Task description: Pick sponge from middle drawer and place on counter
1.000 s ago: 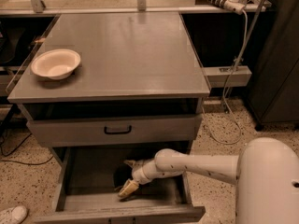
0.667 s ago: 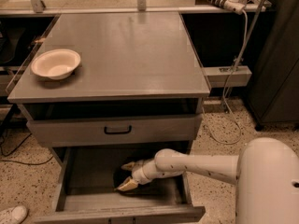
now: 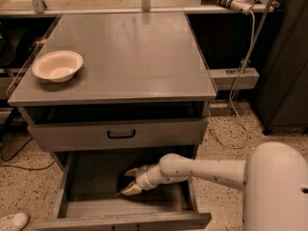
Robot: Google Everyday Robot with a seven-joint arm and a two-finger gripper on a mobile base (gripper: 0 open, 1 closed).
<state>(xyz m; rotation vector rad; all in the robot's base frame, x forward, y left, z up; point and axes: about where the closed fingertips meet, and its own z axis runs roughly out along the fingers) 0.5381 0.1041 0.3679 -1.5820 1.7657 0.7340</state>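
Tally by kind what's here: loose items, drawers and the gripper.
Bowl, on counter: 1
Drawers: 2 (shut drawer, open drawer)
Gripper, inside open drawer: 1
Sponge: none clearly made out, 0
Total: 4

The arm [image 3: 211, 171] is smooth off-white tubing with a few tiny dark specks (screws, probably), a rounded joint and a ribbed wrist collar. There's a big domed white shell [image 3: 276, 186] at 4 o'clock. The gripper [image 3: 129, 181] sits around 7 o'clock.
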